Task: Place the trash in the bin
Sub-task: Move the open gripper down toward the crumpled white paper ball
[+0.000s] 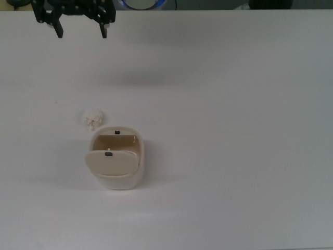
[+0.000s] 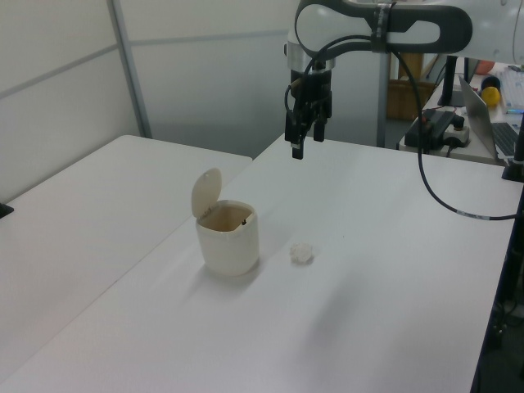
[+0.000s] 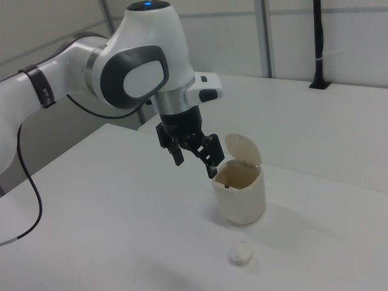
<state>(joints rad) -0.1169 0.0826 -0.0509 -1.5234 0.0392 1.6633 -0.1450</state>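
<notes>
Lumpy off-white trash lies beside the open-lidded cream bin.

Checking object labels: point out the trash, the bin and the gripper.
trash [image 1: 93,119], top view, middle of the wad.
bin [image 1: 139,156], top view, side wall.
gripper [image 1: 82,32], top view, between its fingers.

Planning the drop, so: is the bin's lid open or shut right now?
Open. The lid stands tipped up off the bin, and the left and right views show down into its tan inside.
</notes>
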